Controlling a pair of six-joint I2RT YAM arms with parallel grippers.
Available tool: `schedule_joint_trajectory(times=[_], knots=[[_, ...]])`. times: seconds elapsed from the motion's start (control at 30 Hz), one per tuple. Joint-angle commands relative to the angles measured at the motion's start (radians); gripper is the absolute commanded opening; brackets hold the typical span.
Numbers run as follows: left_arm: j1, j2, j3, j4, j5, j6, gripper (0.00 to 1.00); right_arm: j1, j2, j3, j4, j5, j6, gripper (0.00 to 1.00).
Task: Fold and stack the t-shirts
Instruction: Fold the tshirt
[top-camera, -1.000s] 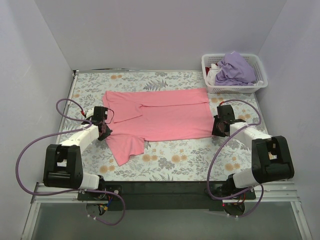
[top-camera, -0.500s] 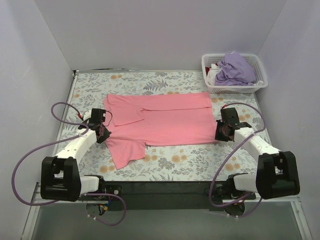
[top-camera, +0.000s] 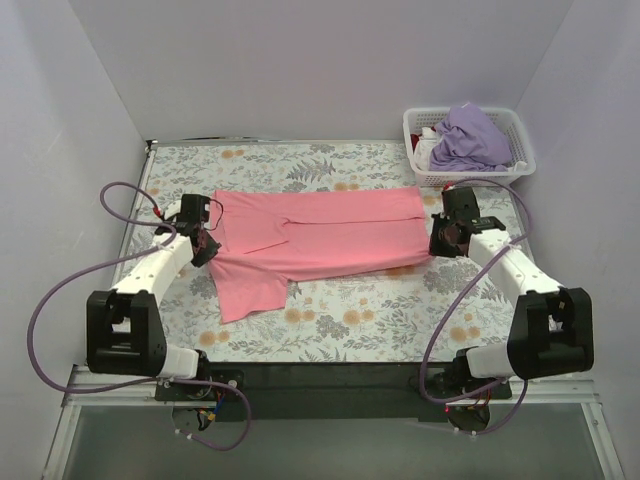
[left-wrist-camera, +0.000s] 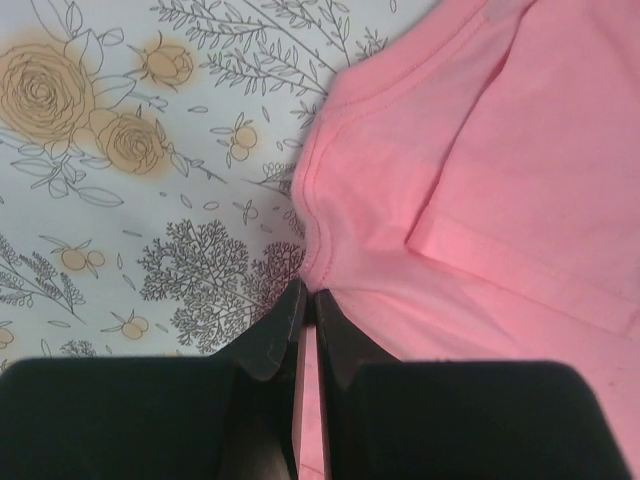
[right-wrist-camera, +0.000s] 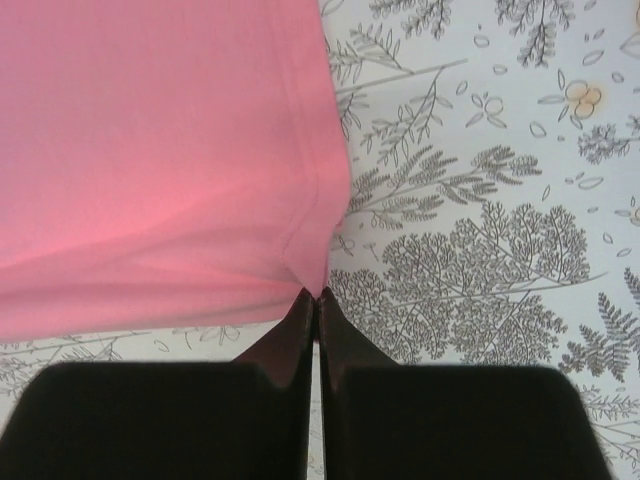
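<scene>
Top external view: the salmon pink short-sleeved cloth t-shirt (top-camera: 320, 232) lies lengthwise across the middle of the desk, on the grey and orange floral tablecloth (top-camera: 350, 322). The left hand (top-camera: 206, 245) and right hand (top-camera: 441, 243) stand at its two ends. A second ago both hands sat nearer the arm bases, and the right one had its jaws partly apart. They are now pressed together, pinching the hem corner of the shirt, as the right wrist view confirms (right-wrist-camera: 316, 298). The left hand (left-wrist-camera: 308, 295) is likewise closed on a pinch of cloth at the shirt's edge near the collar end. Both arms have reached further from their bases, so the pink cloth now shows as a narrower band than before. One sleeve (top-camera: 248, 290) trails on the tablecloth on the near side.

Judged from this, both ends are now gripped and a lengthwise fold has begun but is not complete. The lavender purple cloth t-shirt (top-camera: 470, 137) is heaped in the white plastic lattice basket (top-camera: 470, 179) at the far right corner and has not yet been folded.
</scene>
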Motion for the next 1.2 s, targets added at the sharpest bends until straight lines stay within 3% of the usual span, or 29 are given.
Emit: schedule_joint_trajectory(times=[0.0,0.47,1.17], knots=[[0.019,0.068,0.077,0.007,-0.033,0.013,0.00,-0.012,0.067,0.092,-0.002,0.020,-0.009,0.01],[0.053,0.308,0.292,0.019,-0.013,0.032,0.00,-0.090,0.288,0.249,0.043,-0.002,-0.009,0.01],[0.064,0.387,0.289,0.063,-0.022,0.012,0.04,-0.093,0.416,0.314,0.127,-0.052,-0.015,0.01]])
